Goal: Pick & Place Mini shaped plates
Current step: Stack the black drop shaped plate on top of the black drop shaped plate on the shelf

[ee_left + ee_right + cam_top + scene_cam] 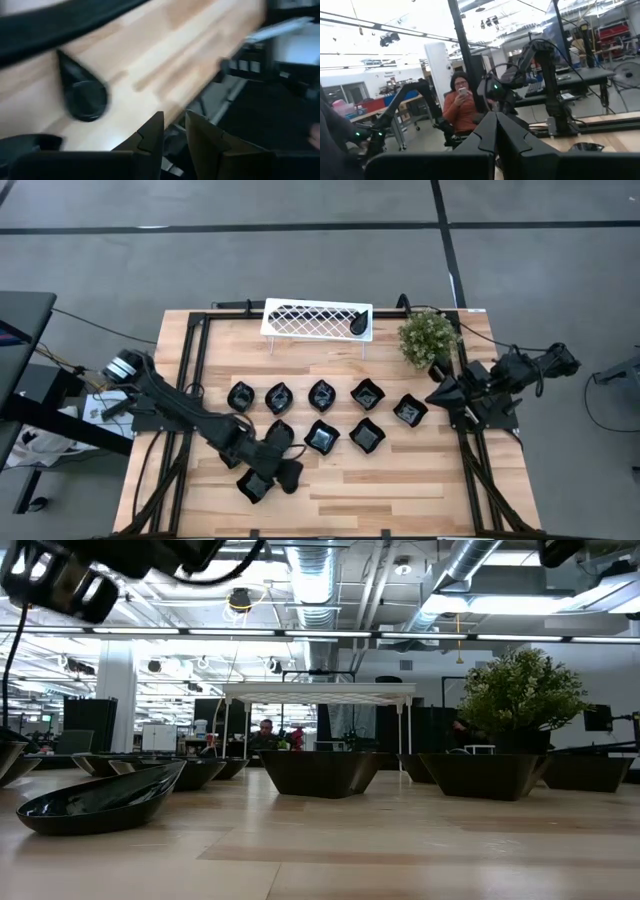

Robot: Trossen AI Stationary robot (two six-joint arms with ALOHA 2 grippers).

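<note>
Top centre of the high view: white rack (316, 319) holding one teardrop plate (357, 325); left gripper (285, 472) narrowly parted, empty; right gripper (434, 397) closed.

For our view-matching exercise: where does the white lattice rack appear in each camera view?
High view: white lattice rack at the table's far edge, top centre.
Low view: centre, standing on thin white legs.
Left wrist view: not in it.
Right wrist view: not in it.
Shared landmark: green plant, off the rack's right end in both.
</note>
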